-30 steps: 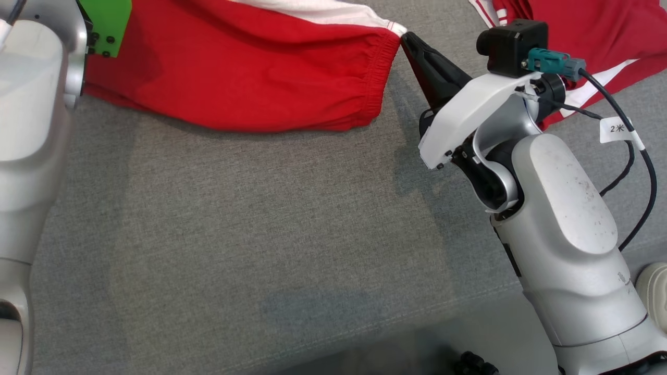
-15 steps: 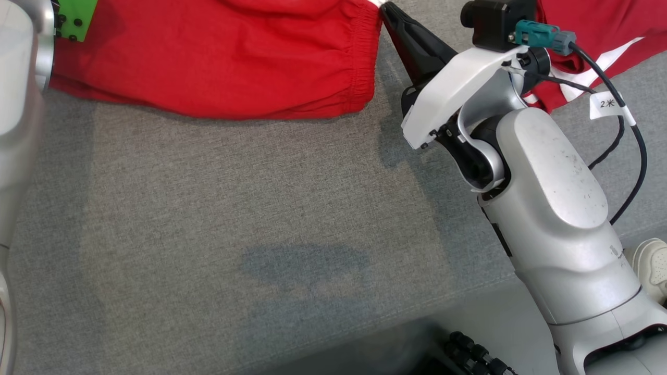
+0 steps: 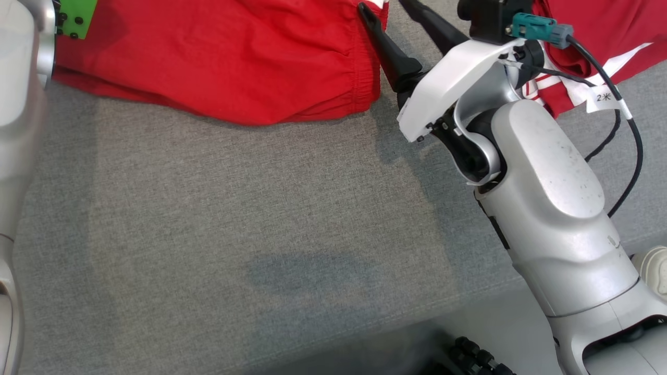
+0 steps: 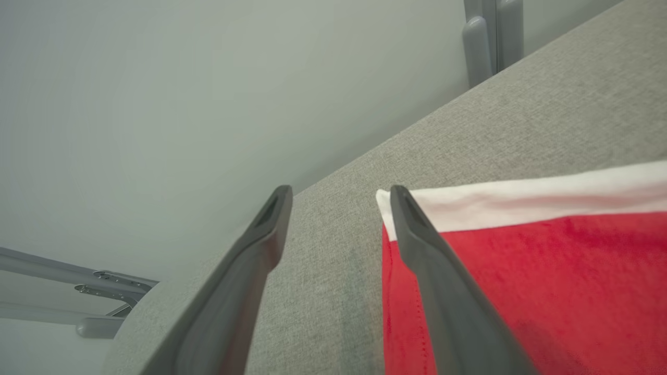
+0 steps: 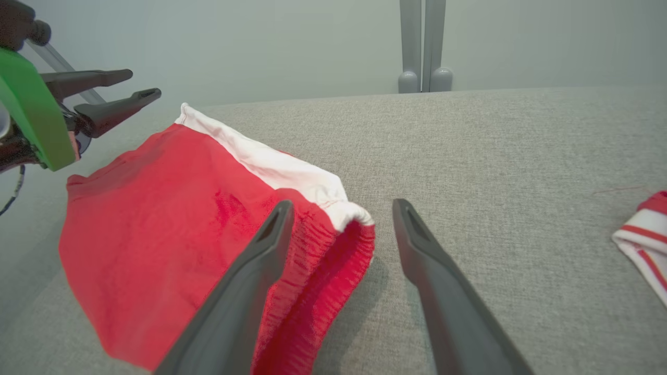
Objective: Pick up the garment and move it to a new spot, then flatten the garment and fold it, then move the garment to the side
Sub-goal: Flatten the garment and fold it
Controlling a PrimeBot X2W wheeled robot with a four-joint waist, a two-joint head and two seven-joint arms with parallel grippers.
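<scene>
The red garment (image 3: 224, 57) with a white band lies spread on the grey cloth surface (image 3: 250, 198), along the top of the head view. My right gripper (image 3: 384, 4) is open at its elastic end, one finger over the red cloth, the other over grey. In the right wrist view that gripper (image 5: 343, 207) straddles the garment's (image 5: 167, 234) gathered corner without pinching it. My left gripper (image 4: 340, 194) is open at the opposite corner of the garment (image 4: 521, 291), with bare grey cloth between its fingers. It also appears as the left gripper (image 5: 140, 85) at the garment's far end.
A second red piece with white stripes (image 3: 599, 47) lies at the right, behind my right arm, and shows as striped cloth (image 5: 643, 234). The surface's front edge (image 3: 365, 333) runs along the bottom. A white shoe (image 3: 654, 265) is at the lower right. Grey posts (image 5: 424, 47) stand behind.
Both grippers have gone from shut to open and let go of the garment, whose ends now rest on the surface. The head camera has shifted a little.
</scene>
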